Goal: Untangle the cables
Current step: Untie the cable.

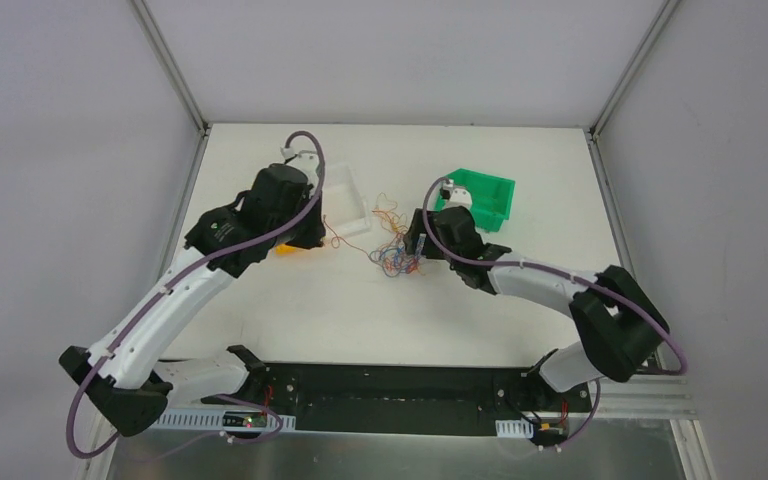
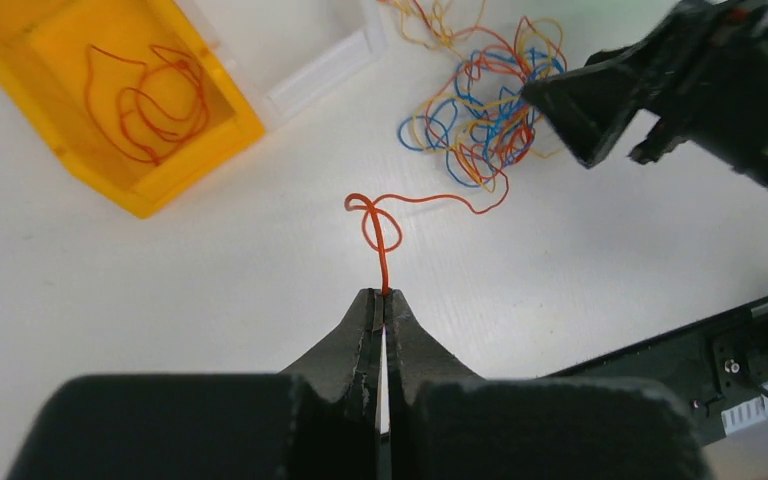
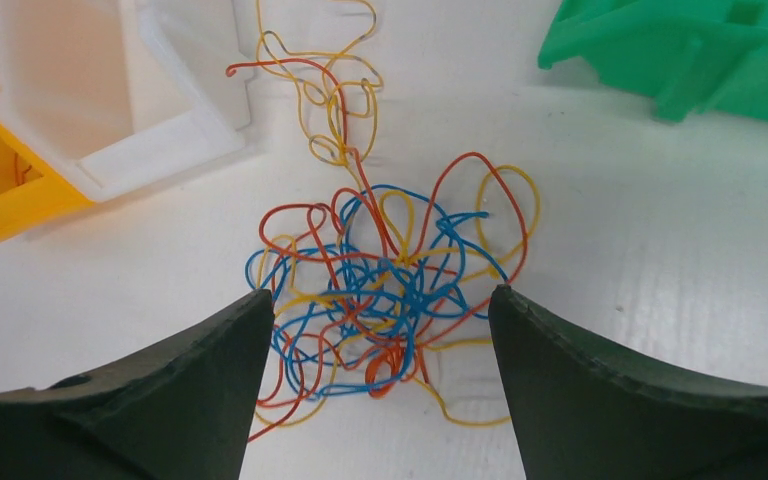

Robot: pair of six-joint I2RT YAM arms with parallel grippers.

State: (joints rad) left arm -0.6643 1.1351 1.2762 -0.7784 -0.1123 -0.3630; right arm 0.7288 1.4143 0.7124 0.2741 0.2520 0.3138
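A clump of thin orange, blue and yellow cables (image 1: 396,256) lies mid-table. My right gripper (image 3: 380,300) is open and straddles the clump (image 3: 390,290), one finger on each side, low over the table. My left gripper (image 2: 384,296) is shut on the end of a single orange cable (image 2: 385,225). This cable curls in a small loop and runs toward the clump (image 2: 480,110). In the top view this strand (image 1: 337,239) lies between my left gripper (image 1: 310,240) and the clump. More orange cables (image 2: 145,95) lie inside the yellow bin (image 2: 175,175).
A white bin (image 1: 350,200) stands just right of the yellow bin (image 1: 290,250) at the left. A green bin (image 1: 485,195) stands at the back right, behind my right wrist. A loose yellow-orange strand (image 3: 335,100) trails from the clump toward the back.
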